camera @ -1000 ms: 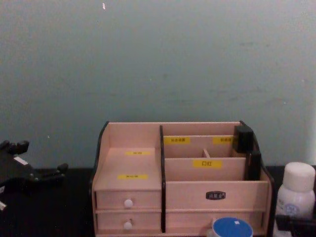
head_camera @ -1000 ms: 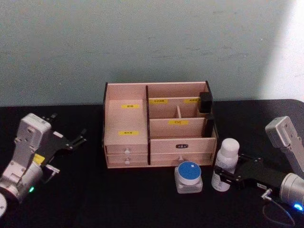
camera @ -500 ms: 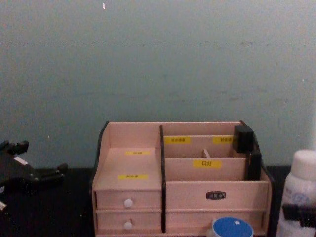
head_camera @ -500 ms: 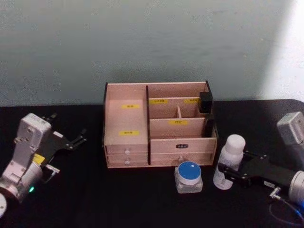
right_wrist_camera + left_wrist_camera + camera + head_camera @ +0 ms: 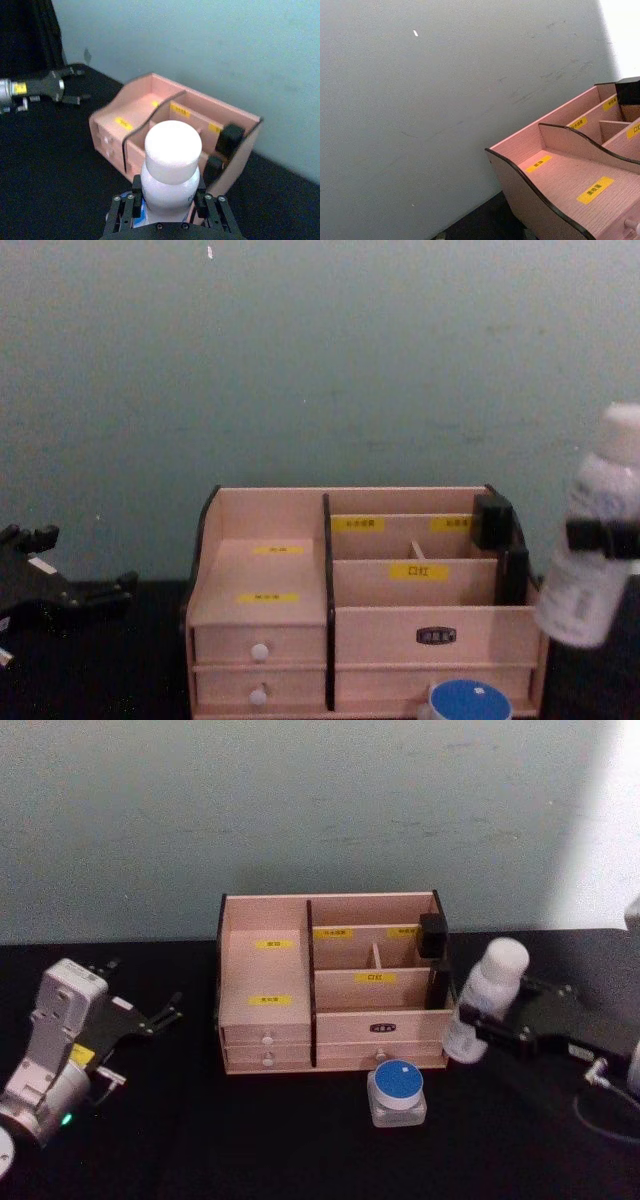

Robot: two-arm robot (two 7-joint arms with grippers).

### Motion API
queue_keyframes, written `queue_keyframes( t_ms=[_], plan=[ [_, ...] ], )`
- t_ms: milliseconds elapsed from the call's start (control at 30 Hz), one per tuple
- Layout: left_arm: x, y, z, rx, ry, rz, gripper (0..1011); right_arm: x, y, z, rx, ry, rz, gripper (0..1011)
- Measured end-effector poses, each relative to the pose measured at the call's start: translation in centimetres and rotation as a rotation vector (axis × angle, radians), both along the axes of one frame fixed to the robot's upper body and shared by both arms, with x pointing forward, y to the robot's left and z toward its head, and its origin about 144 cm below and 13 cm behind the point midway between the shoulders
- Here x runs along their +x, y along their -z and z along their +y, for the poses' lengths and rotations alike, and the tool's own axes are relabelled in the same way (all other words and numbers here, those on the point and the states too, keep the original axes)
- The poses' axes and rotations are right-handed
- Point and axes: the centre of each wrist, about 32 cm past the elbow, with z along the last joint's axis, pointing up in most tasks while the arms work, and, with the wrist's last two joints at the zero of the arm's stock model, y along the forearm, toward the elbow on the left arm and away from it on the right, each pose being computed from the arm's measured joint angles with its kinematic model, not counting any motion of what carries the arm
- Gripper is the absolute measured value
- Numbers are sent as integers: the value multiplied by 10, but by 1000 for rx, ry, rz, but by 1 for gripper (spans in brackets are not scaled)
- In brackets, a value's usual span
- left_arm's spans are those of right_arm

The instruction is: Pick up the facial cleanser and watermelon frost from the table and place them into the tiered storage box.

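I have the white-capped bottle (image 5: 491, 982) clamped in the right gripper (image 5: 482, 1026), fingers closed round the middle of its body. It hangs tilted, off the table (image 5: 300, 1140), at the right end of the tiered storage box (image 5: 380, 1025), its cap above the box's top edge. The blue-lidded jar (image 5: 397, 1092) stands just in front of the box's right half. My left gripper (image 5: 147, 982) sits well left of the box, fingers spread wide.
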Motion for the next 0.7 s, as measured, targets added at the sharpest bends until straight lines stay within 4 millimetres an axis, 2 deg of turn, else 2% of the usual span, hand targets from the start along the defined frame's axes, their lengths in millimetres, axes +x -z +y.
queue_keyframes(
  t_ms=[100, 300, 700],
  plan=[
    [0, 0, 0, 0, 0, 0, 1001, 9, -10, 6, 11, -15, -37, 596],
    [0, 0, 0, 0, 0, 0, 1001, 30, -19, 19, 17, -20, -63, 596],
    [0, 0, 0, 0, 0, 0, 1001, 79, -26, 47, 3, 0, -67, 596]
  ],
)
